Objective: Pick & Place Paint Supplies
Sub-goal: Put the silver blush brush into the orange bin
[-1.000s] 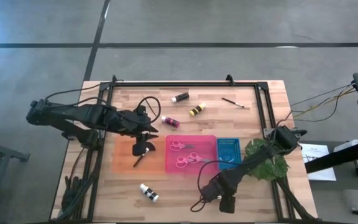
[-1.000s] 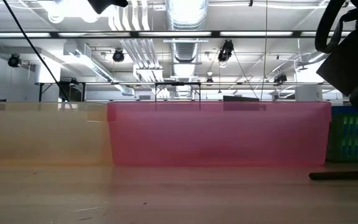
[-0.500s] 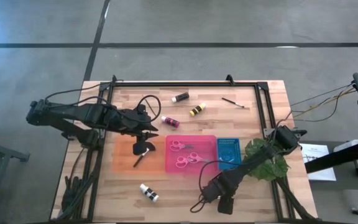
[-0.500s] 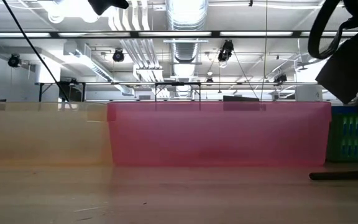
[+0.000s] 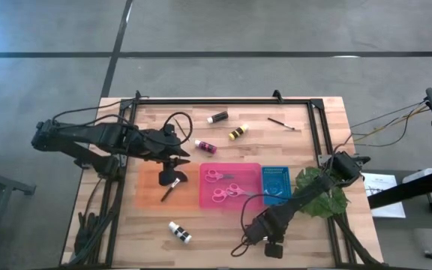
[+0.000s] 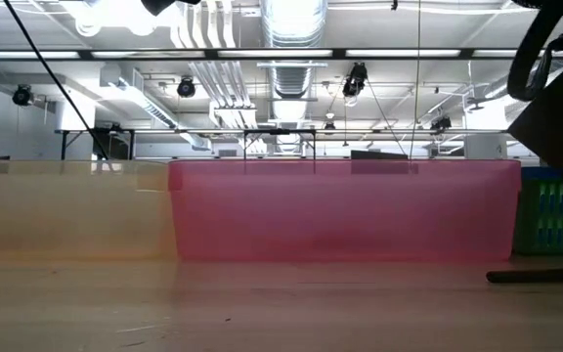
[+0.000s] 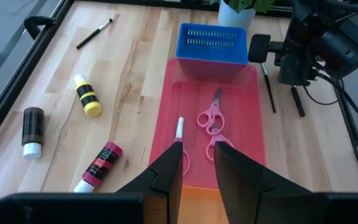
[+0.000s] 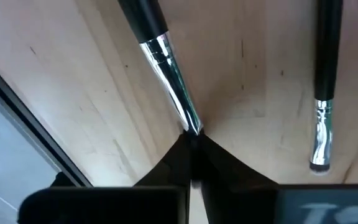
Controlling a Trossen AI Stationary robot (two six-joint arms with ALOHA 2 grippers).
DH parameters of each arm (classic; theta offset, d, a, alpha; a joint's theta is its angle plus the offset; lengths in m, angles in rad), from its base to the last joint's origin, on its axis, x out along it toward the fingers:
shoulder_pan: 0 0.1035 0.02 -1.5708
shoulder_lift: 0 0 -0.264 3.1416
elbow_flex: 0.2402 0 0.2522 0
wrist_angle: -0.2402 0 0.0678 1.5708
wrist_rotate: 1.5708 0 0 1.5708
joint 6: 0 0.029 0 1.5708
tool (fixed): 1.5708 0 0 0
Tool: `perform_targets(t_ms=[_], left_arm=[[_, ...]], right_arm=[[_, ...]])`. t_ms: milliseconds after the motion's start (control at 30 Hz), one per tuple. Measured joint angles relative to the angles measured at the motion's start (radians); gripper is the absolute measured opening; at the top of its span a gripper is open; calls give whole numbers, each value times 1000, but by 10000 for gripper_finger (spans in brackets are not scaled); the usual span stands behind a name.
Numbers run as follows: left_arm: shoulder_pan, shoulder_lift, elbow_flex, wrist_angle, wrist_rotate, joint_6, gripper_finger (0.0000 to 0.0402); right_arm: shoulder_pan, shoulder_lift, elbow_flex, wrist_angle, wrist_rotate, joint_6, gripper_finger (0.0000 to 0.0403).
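My left gripper (image 5: 172,171) is open over the orange tray (image 5: 150,187), high above a thin brush (image 5: 169,187) that lies in the tray. In the left wrist view a pale scissor blade (image 7: 179,127) shows just past my left gripper (image 7: 197,163). My right gripper (image 5: 271,244) is near the table's near edge, shut on a dark-handled brush (image 8: 148,25). A second brush (image 8: 325,74) lies on the wood beside it. Three pink scissors (image 5: 223,185) lie in the pink tray (image 5: 255,169). My right gripper pinches the brush at the tip of its silver ferrule (image 8: 188,118) between its two shut fingers. The fingers come from above, pointing down at the table. The handle runs away from the fingers over the wood; whether it is lifted clear, I cannot tell.
Black (image 5: 217,117), yellow (image 5: 237,133) and pink (image 5: 205,146) bottles and a brush (image 5: 283,124) lie on the far half. A white bottle (image 5: 179,232) lies near the front edge. A blue tray (image 5: 276,182) and a plant (image 5: 322,193) are on the right.
My left gripper has drawn up and a little toward the far edge, off the brush in the orange tray, which now shows along more of its length. My right gripper has shifted slightly toward the near edge.
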Motion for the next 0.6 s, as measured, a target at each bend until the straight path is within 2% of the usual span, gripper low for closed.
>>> perform_targets(t_ms=[133, 367, 500, 600], left_arm=[[0, 0, 5, -15, -1, -1, 99], [-1, -4, 5, -22, -1, -8, 99], [-1, -6, 5, -57, -13, -11, 99], [-1, -12, 5, -129, -52, -47, 99]], right_arm=[[19, -40, 18, -1, 15, -19, 10], [37, -210, 52, -110, 157, -2, 9], [-33, -292, 72, -198, 218, -39, 8], [-135, -326, 93, -237, 262, -121, 8]])
